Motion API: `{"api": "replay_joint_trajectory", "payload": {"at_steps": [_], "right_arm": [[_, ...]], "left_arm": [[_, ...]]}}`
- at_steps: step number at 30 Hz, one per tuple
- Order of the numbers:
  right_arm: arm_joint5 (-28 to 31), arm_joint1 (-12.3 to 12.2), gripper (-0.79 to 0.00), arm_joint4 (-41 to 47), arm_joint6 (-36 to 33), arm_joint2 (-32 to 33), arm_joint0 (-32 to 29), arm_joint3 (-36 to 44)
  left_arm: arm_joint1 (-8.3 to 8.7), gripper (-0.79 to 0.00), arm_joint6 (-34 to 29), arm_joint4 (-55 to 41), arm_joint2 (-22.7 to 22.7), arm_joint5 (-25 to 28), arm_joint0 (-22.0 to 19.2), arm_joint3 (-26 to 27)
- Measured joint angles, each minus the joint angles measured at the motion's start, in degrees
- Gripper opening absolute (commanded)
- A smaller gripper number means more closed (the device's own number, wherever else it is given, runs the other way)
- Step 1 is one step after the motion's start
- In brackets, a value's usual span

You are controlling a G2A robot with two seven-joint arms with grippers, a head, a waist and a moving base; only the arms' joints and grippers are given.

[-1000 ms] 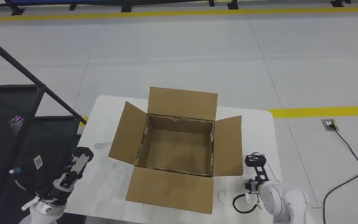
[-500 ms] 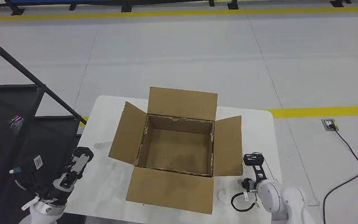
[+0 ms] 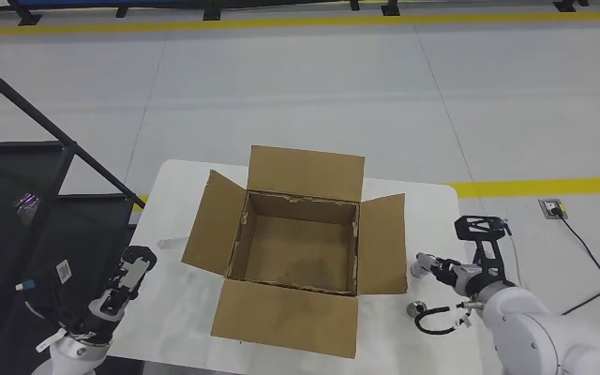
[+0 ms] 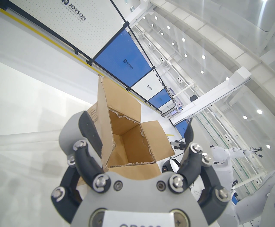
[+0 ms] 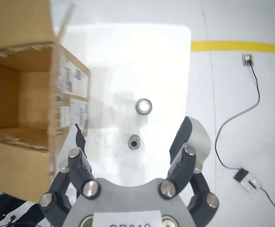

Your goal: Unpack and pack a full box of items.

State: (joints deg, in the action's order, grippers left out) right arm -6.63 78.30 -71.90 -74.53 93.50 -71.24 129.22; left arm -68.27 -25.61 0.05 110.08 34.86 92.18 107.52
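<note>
left gripper spread, right gripper spread

White table w/ yellow floor tape & plugged socket beside.

The brown cardboard box is cut off by the picture's edge in the right wrist view. Its raised flap is smeared with blur, and the white labels on its side are unreadable. A small silver metal ring and a small silver metal cylinder on the white table are too small to identify. In the left wrist view, a black finger of the left gripper covers part of the box's side flap.
</note>
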Motion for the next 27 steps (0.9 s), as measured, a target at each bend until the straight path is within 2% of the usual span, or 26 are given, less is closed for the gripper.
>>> {"api": "replay_joint_trajectory", "payload": {"at_steps": [3, 7, 10, 16, 27], "right_arm": [[1.83, -0.12, 0.0, 3.47, -2.09, -2.29, 5.57, -3.55], [1.74, -0.05, 0.0, 7.28, -5.99, -6.1, 13.49, -12.67], [1.99, 0.01, 0.0, 10.24, -6.97, -7.97, 17.05, -18.93], [2.56, 0.07, 0.0, 13.32, -4.7, -11.03, 19.55, -25.67], [1.98, 0.26, 0.0, 15.95, -1.95, -16.73, 22.56, -28.32]], "left_arm": [[0.0, 0.0, 0.0, 0.0, 0.0, 0.0, 0.0, 0.0], [0.0, 0.0, 0.0, 0.0, 0.0, 0.0, 0.0, 0.0], [0.0, 0.0, 0.0, 0.0, 0.0, 0.0, 0.0, 0.0], [0.0, 0.0, 0.0, 0.0, 0.0, 0.0, 0.0, 0.0], [0.0, 0.0, 0.0, 0.0, 0.0, 0.0, 0.0, 0.0]]}}
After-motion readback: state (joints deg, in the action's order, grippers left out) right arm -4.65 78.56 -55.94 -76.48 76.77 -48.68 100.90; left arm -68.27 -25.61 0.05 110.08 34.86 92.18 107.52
